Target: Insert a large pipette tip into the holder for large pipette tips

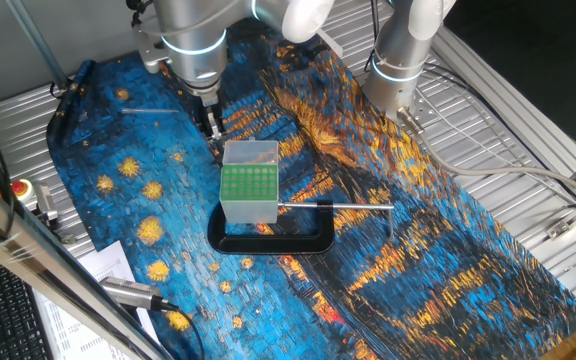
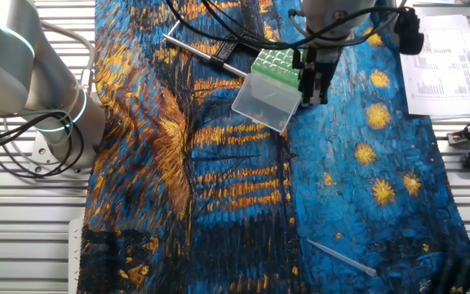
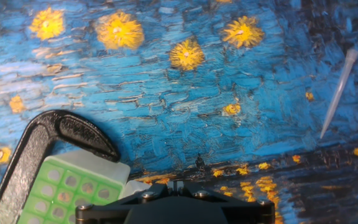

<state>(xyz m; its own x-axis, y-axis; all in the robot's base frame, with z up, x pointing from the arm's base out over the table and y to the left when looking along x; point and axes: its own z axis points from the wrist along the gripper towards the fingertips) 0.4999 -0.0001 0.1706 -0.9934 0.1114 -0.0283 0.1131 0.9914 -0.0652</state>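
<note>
The large pipette tip [image 3: 339, 93] is a thin clear tapering tube. It lies flat on the blue painted cloth, far right in the hand view, and shows faintly in both fixed views [image 1: 153, 111] [image 2: 341, 256]. The holder [image 1: 249, 182] is a whitish box with a green perforated top, held in a black C-clamp [image 1: 268, 243]. It also shows in the other fixed view [image 2: 277, 65] and the hand view [image 3: 61, 190]. My gripper [image 1: 211, 128] hangs just beside the holder on its far side, above the cloth, with the jaws together and nothing between them [image 3: 178, 183] [image 2: 312, 88]. The tip is well apart from it.
The clamp's grey screw rod [image 1: 338, 206] sticks out to the right of the holder. A second arm's base [image 1: 403, 60] stands at the cloth's back edge. A red stop button [image 1: 20, 188], papers and a pen-like tool [image 1: 133, 293] lie at the left front.
</note>
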